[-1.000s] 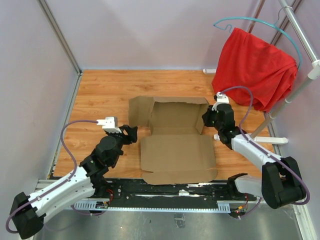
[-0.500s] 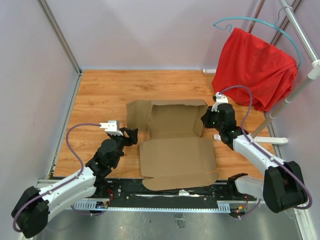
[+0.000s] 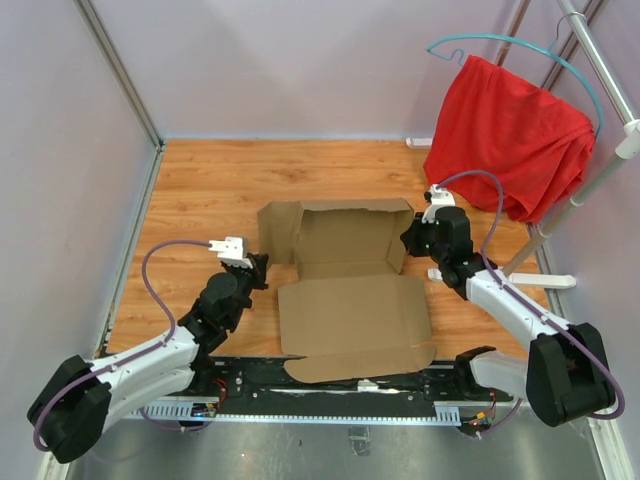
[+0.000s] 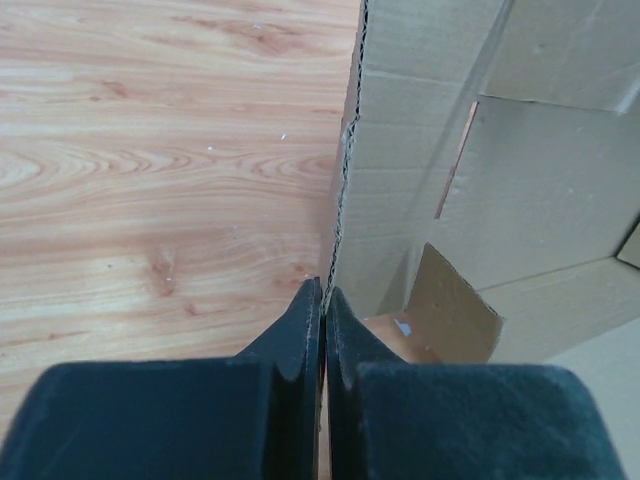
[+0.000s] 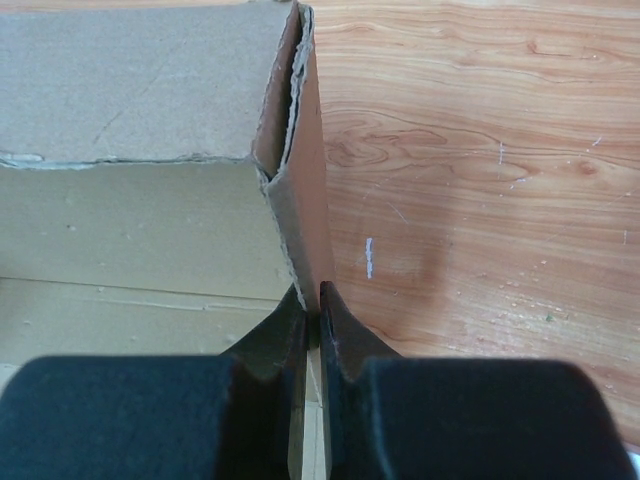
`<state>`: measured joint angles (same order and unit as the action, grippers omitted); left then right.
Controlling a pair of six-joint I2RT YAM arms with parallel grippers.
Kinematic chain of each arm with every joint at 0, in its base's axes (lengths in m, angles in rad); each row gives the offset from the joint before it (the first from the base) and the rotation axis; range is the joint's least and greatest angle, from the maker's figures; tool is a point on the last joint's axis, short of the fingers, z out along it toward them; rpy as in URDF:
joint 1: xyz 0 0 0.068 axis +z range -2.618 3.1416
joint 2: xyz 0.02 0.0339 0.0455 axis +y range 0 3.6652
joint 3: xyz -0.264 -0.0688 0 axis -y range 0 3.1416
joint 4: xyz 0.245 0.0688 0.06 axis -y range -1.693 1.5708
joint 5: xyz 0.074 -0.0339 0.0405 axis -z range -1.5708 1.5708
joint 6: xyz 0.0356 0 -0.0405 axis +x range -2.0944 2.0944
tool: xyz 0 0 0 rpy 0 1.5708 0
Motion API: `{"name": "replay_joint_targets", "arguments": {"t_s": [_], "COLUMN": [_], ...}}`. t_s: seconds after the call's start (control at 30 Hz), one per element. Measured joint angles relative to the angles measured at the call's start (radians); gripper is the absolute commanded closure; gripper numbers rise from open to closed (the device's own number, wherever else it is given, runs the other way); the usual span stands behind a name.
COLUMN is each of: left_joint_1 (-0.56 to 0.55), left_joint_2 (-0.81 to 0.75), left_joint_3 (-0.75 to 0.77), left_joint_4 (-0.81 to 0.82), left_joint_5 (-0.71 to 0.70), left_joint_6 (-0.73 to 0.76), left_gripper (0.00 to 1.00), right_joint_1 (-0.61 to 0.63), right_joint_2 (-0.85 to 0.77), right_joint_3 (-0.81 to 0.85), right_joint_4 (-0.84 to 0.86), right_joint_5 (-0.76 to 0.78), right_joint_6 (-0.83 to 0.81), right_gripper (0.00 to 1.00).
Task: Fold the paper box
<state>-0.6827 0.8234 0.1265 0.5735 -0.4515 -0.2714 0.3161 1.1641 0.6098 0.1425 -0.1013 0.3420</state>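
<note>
The paper box (image 3: pixel 350 310), a plain brown cardboard sheet, lies part folded in the middle of the table, with its back wall and side flaps raised. My left gripper (image 3: pixel 260 264) is at the near corner of the left flap. In the left wrist view it (image 4: pixel 324 290) is shut on that flap's corrugated edge (image 4: pixel 345 170). My right gripper (image 3: pixel 408 240) is at the box's right side. The right wrist view shows it (image 5: pixel 312 295) shut on the upright right wall (image 5: pixel 305 180), with the inside of the box (image 5: pixel 130 90) to the left.
A red cloth (image 3: pixel 510 135) hangs from a teal hanger (image 3: pixel 480 45) on a metal rack (image 3: pixel 600 70) at the back right. The rack's white foot (image 3: pixel 545 280) rests close to the right arm. The wooden tabletop (image 3: pixel 200 180) is fenced by lilac walls.
My left gripper sank a little at the box's left flap and went from open to shut on its edge. The right gripper kept its hold and barely moved.
</note>
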Motion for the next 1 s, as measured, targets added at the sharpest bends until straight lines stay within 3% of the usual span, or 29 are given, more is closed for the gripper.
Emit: {"name": "replay_joint_targets", "arguments": {"t_s": [0.27,0.37,0.57,0.87,1.0], "left_joint_1": [0.001,0.001,0.001,0.001,0.001], "left_joint_2": [-0.148,-0.193,-0.163,-0.069,-0.089], "left_joint_3": [0.006,0.006,-0.01,-0.017,-0.043], "left_joint_4": [-0.056,-0.056,-0.031,0.036,0.081], "left_joint_5": [0.101,0.173,0.294,0.35,0.355], "left_joint_6": [-0.001,-0.01,-0.022,-0.021,-0.012], "left_gripper": [0.99,0.93,0.59,0.46,0.46], "right_joint_1": [-0.005,-0.005,-0.005,0.003,0.006], "right_joint_2": [0.011,0.022,0.04,0.04,0.041], "right_joint_3": [0.0,0.0,0.0,0.0,0.0], "right_joint_4": [0.013,0.018,0.019,0.025,0.028], "right_joint_5": [-0.001,-0.004,-0.007,-0.015,-0.024], "right_joint_6": [0.001,0.006,0.008,0.005,-0.002], "right_gripper": [0.99,0.99,0.99,0.99,0.99]}}
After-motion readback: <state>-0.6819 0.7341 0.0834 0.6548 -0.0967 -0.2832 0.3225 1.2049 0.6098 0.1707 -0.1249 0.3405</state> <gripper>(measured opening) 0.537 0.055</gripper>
